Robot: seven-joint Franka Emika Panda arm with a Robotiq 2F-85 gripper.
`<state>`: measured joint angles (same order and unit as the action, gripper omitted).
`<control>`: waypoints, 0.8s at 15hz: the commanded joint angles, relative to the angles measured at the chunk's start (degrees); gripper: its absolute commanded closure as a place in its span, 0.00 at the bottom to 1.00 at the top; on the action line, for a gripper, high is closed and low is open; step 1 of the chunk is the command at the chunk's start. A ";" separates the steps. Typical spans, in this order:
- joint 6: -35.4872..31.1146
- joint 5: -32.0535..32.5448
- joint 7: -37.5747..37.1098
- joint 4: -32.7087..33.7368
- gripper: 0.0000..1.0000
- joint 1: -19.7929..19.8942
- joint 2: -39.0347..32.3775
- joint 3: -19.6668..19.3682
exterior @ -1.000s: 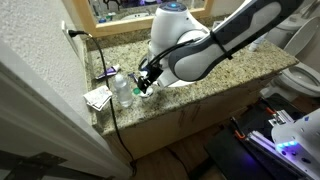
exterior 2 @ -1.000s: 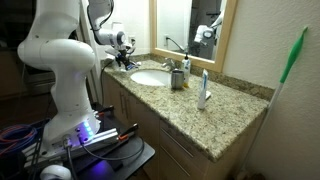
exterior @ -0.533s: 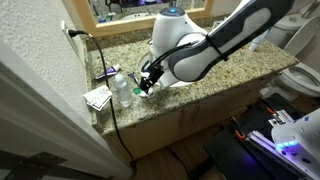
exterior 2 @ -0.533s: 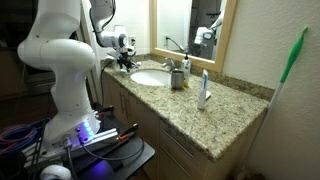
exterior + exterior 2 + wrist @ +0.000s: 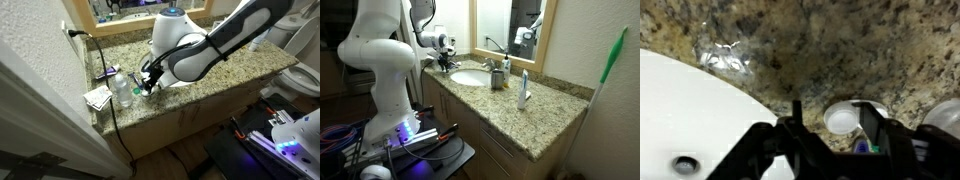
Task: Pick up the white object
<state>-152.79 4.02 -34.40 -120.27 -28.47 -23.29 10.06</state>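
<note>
Gripper [image 5: 834,110] jaws apart, straddling white object [image 5: 843,120] lower right; probably light, rigid cap, so pinch its sides.

No text, brand, number or sign is legible in any view. In an exterior view, the clear plastic bottle [image 5: 121,89] and the flat paper packets [image 5: 97,98] at the counter's corner are too small and blurred to show any print. The wrist view likewise shows no readable marking.
</note>
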 commanded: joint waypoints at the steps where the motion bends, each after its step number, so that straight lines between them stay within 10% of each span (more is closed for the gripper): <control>1: 0.84 -0.52 0.82 -0.06 0.69 -0.07 0.30 0.09; 5: 1.33 -0.54 0.88 -0.07 0.92 -0.02 0.68 0.18; 12: 0.84 1.63 0.66 -1.20 0.92 -1.28 2.48 -0.21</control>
<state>-152.44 4.25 -34.17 -120.23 -28.68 -22.84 10.21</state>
